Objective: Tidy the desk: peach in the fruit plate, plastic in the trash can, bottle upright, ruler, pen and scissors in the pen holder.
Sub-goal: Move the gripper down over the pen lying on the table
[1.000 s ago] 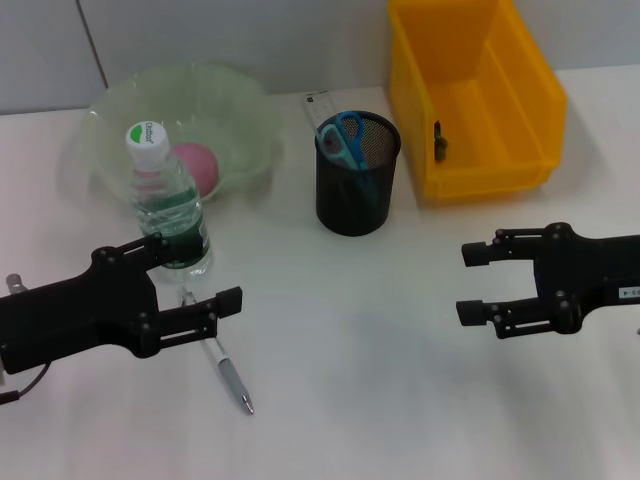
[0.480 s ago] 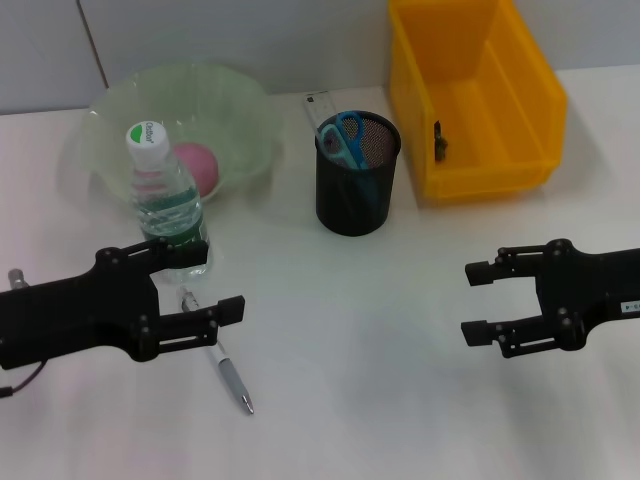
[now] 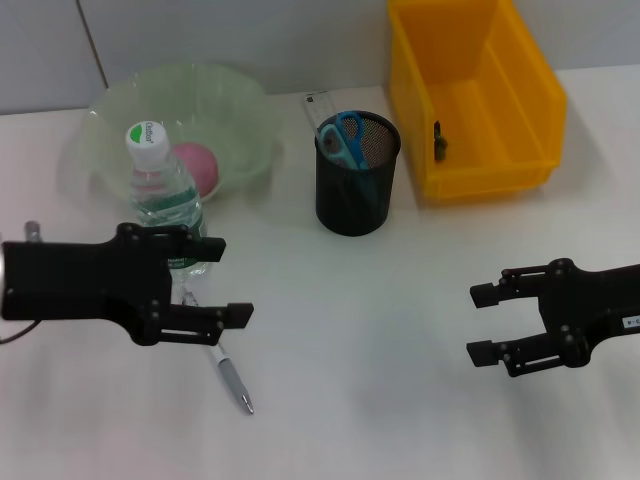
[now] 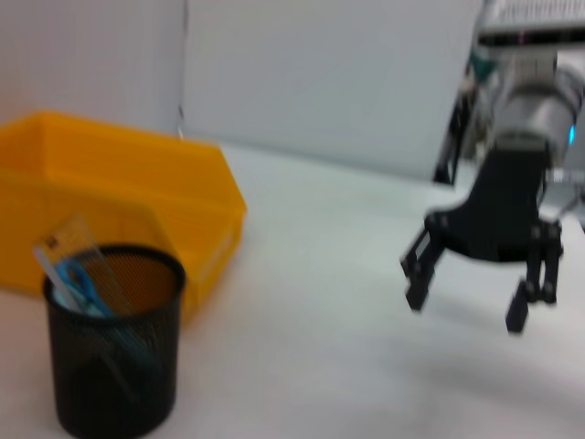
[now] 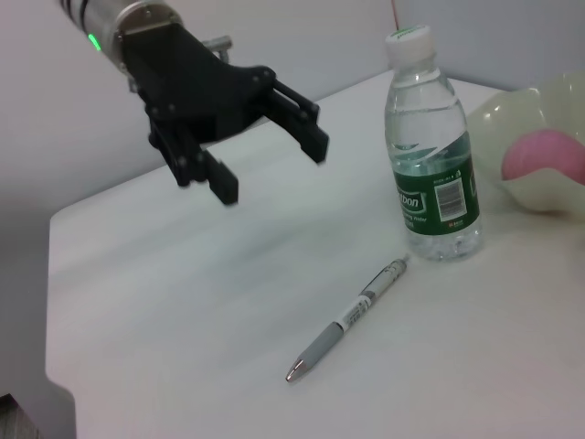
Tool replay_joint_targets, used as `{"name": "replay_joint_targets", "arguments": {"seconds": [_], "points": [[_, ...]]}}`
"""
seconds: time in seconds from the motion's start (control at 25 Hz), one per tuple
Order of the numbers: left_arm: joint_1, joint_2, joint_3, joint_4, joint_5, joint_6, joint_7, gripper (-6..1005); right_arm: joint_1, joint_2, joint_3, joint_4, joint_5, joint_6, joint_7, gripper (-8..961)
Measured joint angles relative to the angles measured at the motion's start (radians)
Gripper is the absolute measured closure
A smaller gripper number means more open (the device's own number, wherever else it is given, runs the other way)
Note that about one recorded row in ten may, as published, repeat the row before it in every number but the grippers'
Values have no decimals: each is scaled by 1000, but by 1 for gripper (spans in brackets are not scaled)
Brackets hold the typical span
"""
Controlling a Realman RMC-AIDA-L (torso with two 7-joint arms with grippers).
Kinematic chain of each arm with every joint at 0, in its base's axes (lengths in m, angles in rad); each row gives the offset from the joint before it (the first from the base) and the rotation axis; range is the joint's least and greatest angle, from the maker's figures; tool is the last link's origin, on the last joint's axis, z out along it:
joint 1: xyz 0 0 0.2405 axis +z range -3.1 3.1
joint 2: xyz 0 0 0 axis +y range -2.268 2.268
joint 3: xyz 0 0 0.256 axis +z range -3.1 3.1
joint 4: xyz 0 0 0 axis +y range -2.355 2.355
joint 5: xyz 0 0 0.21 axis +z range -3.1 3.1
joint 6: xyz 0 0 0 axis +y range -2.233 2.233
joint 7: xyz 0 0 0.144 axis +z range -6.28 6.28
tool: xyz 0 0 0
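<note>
A grey pen (image 3: 228, 372) lies on the white desk, just in front of the upright water bottle (image 3: 166, 198). My left gripper (image 3: 234, 281) is open and empty, right above the pen's upper end and beside the bottle; it also shows in the right wrist view (image 5: 271, 169) above the pen (image 5: 352, 315). A pink peach (image 3: 196, 166) lies in the pale green plate (image 3: 238, 105). Blue scissors (image 3: 343, 137) and a clear ruler (image 3: 318, 106) stand in the black mesh pen holder (image 3: 355, 196). My right gripper (image 3: 478, 324) is open and empty at the front right.
The yellow bin (image 3: 520, 95) stands at the back right, close to the pen holder, with a small dark thing (image 3: 439, 142) on its inner wall. The left wrist view shows the pen holder (image 4: 114, 366), the bin (image 4: 137, 197) and my right gripper (image 4: 466, 297).
My left gripper has swung and shifted right, its fingers now past the bottle and over the pen's upper end. My right gripper has drifted a little toward the front edge.
</note>
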Motion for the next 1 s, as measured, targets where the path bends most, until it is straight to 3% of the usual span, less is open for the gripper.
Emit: {"name": "replay_joint_targets", "arguments": {"seconds": [0.12,0.28,0.4,0.44,0.64,0.72,1.0], "points": [[-90,-7,8,8,155,22,-47,174,1,0,1,-1,-1,0,4,175],[-144,-11,37,26,251,30,-82,175,1,0,5,-1,0,3,4,175],[-184,-11,95,62,328,36,-116,174,1,0,8,-2,2,6,4,176],[-204,-12,166,102,386,39,-137,174,3,0,9,-2,3,8,6,176],[-229,-14,254,137,447,37,-152,175,9,-3,9,-2,1,12,22,176],[-275,-15,332,142,478,39,-151,175,11,-3,9,-2,-1,13,29,175],[-345,-18,428,144,566,31,-86,175,15,-4,9,1,-1,15,55,175]]}}
